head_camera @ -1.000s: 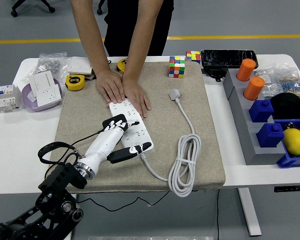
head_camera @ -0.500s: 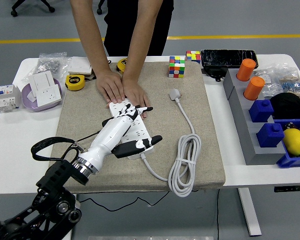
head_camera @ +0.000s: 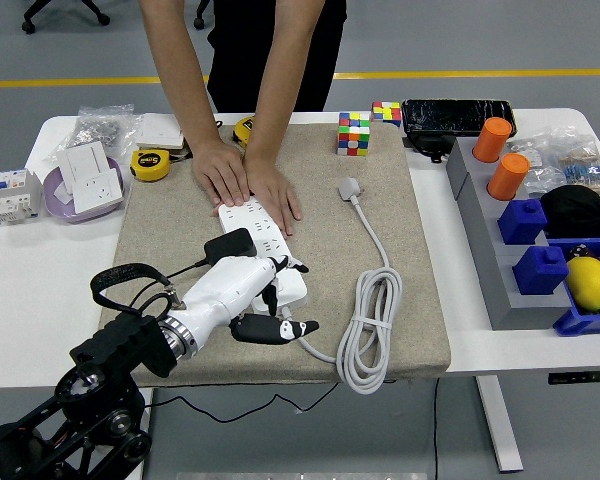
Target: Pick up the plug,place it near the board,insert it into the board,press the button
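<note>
On the near end of the white power strip [head_camera: 263, 243], the robot's left hand [head_camera: 248, 290] lies palm down with its fingers [head_camera: 280, 270] loosely curled and slightly apart, their black tips touching the strip's top; they grip nothing. The thumb [head_camera: 277, 329] sticks out toward the right, over the beige mat [head_camera: 160, 225] just below the strip's near end, close to where the white cable [head_camera: 370, 330] leaves it. Whether the thumb touches the mat cannot be told. A black block lies on the strip just beyond the hand, and the black left arm [head_camera: 100, 385] runs down to the lower left corner.

Beyond the robot's hand, a person at the far side presses both hands [head_camera: 245, 178] flat on the far end of the strip, holding it against the mat.

Farther right, the white plug [head_camera: 351, 187] lies loose on the mat, well apart from the strip and from every hand. Its cable trails toward the near edge and gathers into a bundled coil near the mat's right front corner.

The mat covers the middle of the white table [head_camera: 40, 270]. A colourful puzzle cube [head_camera: 354, 133] stands at the mat's far edge.
</note>
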### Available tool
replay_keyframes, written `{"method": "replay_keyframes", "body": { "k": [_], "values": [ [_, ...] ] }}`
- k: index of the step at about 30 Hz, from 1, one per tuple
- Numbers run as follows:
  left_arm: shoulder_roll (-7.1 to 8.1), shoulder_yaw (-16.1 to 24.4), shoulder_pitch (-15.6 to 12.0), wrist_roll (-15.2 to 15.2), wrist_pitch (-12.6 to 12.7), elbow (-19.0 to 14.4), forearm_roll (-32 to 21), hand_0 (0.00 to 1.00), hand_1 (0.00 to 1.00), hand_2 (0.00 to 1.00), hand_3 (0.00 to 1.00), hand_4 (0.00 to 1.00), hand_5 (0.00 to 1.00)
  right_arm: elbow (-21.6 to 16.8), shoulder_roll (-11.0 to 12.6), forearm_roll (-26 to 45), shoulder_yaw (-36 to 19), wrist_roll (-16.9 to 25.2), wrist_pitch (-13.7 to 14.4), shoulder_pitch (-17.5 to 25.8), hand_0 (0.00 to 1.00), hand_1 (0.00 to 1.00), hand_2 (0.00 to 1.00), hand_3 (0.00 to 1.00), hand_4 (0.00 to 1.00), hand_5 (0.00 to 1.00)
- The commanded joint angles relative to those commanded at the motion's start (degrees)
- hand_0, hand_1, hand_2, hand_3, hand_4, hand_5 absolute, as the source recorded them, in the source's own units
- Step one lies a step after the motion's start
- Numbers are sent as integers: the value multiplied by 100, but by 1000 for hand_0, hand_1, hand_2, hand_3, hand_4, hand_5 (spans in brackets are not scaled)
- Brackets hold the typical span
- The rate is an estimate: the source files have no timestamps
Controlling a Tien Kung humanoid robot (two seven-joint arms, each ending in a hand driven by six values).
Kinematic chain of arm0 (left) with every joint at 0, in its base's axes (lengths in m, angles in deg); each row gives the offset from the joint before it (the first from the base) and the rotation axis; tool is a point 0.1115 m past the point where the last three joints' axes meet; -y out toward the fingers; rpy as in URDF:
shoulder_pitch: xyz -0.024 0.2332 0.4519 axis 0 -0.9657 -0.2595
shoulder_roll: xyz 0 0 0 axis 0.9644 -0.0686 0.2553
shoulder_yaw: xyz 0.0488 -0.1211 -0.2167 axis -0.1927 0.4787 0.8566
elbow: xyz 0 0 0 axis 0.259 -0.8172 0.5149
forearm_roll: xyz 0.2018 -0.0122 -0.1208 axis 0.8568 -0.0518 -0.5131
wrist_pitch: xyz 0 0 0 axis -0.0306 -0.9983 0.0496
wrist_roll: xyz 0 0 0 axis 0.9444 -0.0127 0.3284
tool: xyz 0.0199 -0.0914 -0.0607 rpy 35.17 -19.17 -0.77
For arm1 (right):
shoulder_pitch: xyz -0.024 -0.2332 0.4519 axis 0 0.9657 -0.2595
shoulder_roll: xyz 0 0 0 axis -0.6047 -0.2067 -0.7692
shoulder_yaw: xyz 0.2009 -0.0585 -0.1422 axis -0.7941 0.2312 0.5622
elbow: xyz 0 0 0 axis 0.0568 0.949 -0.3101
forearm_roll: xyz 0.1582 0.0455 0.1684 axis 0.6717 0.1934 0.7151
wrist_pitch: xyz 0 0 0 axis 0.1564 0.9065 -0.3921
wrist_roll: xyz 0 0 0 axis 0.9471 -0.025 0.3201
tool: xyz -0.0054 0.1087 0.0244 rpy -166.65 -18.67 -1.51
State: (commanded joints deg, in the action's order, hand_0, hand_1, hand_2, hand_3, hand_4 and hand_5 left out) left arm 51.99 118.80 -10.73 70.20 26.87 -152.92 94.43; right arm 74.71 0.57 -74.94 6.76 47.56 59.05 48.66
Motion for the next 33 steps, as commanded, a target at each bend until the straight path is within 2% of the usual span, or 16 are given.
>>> {"method": "replay_keyframes", "body": {
  "k": [9, 15, 16, 20, 33],
  "values": [
    [-49, 40, 50, 112, -94, 304, 188, 146, 26, 160, 771, 495, 2, 0, -3, 1, -6, 1, 4, -5, 878, 728, 719, 720, 998, 680],
    [-175, 19, 164, 64, 7, 796, 202, 149, 26, 160, 776, 488, 2, 0, -2, 20, 14, 5, 5, -13, 877, 728, 719, 720, 998, 679],
    [-186, 16, 175, 63, 10, 827, 202, 148, 26, 159, 843, 493, 2, 0, -3, 18, 12, 5, 5, -13, 878, 728, 719, 721, 998, 680],
    [-264, 1, 237, 43, 39, 1039, 202, 148, 26, 159, 843, 493, 2, 0, -6, 29, 31, 8, 2, -14, 878, 728, 719, 721, 998, 680],
    [-261, 63, 238, 45, 38, 1153, 202, 147, 26, 159, 804, 486, 2, 0, -1, 7, 18, 1, 1, -9, 878, 728, 719, 719, 998, 679]
  ]
}}
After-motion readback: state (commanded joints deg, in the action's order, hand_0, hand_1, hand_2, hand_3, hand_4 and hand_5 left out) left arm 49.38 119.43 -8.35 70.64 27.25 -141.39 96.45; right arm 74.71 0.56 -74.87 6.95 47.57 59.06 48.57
